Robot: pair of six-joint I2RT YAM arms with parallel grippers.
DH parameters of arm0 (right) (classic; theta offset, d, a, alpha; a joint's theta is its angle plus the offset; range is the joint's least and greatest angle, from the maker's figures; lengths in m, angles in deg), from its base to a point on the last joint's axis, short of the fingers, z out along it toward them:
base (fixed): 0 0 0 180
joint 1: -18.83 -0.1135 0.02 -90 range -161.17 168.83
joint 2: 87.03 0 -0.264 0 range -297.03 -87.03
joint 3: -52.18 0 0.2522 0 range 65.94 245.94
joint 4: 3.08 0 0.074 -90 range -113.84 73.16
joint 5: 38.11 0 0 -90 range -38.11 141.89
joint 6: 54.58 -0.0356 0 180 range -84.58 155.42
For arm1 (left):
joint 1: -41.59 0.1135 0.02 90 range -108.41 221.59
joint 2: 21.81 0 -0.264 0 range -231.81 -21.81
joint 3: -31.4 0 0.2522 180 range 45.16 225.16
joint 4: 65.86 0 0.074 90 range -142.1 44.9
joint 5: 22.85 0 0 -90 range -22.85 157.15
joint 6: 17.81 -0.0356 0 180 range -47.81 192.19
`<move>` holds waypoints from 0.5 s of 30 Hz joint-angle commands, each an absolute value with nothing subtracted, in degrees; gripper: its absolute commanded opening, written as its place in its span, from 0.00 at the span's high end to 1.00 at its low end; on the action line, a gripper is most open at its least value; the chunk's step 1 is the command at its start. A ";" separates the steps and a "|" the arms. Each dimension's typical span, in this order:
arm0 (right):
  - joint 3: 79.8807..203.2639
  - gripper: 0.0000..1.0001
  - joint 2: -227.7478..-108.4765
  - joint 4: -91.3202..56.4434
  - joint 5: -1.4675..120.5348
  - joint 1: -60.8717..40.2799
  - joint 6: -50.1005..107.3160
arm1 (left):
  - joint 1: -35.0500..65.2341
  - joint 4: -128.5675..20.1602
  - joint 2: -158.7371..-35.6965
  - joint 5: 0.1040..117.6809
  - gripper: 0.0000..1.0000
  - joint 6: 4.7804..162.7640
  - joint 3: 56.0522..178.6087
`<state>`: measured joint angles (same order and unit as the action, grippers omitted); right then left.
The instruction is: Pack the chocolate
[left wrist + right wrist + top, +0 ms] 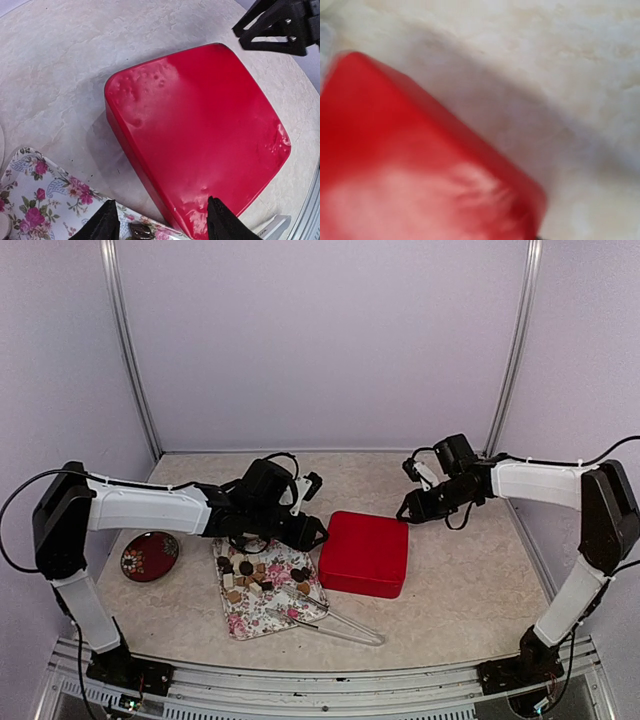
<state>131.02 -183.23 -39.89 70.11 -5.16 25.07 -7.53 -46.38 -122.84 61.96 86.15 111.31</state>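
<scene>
The chocolate (255, 575), several small dark brown, tan and cream pieces, lies on a floral tray (240, 621) left of a closed red box (365, 553). My left gripper (312, 532) hovers over the box's left edge and the tray's far corner. In the left wrist view it (164, 225) is open and empty, with one finger over the tray (30, 200), the other over the red lid (200, 125), and one dark chocolate (141, 231) between them. My right gripper (407, 510) hangs by the box's far right corner. The blurred right wrist view shows only the box (395, 175) and bare table.
Metal tongs (330, 620) lie across the tray's near right corner. A small dark red floral plate (150, 556) sits left of the tray under the left arm. The right gripper's black fingers (280, 25) show beyond the box. Walls enclose the table.
</scene>
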 commanded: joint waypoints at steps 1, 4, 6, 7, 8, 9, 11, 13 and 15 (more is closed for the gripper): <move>126.24 0.45 -173.80 -40.96 74.85 -7.12 22.97 | -6.95 -48.09 -119.74 61.35 0.34 86.33 108.25; 122.41 0.32 -169.74 -42.19 76.43 -9.94 21.08 | -6.71 -49.13 -119.50 59.27 0.31 85.65 106.81; 119.26 0.23 -166.45 -42.11 78.73 -12.39 19.33 | -6.58 -50.28 -119.67 57.40 0.31 85.40 106.04; 117.65 0.21 -164.89 -41.89 79.26 -13.48 18.35 | -6.57 -50.80 -119.82 56.63 0.31 85.46 105.85; 116.26 0.19 -163.49 -41.98 80.06 -14.63 18.09 | -6.57 -51.39 -120.07 55.72 0.31 85.47 105.70; 115.27 0.17 -162.13 -42.46 79.57 -15.65 17.59 | -6.57 -51.94 -120.40 54.88 0.31 85.48 105.67; 113.17 0.15 -160.13 -43.45 78.58 -16.95 16.86 | -6.57 -52.82 -121.10 54.23 0.31 85.64 105.91; 111.12 0.13 -159.35 -44.75 77.15 -17.87 16.54 | -6.57 -53.59 -121.83 53.57 0.31 85.93 106.22; 109.39 0.13 -159.36 -44.88 76.63 -18.81 16.22 | -6.72 -54.58 -122.47 53.48 0.30 86.44 106.24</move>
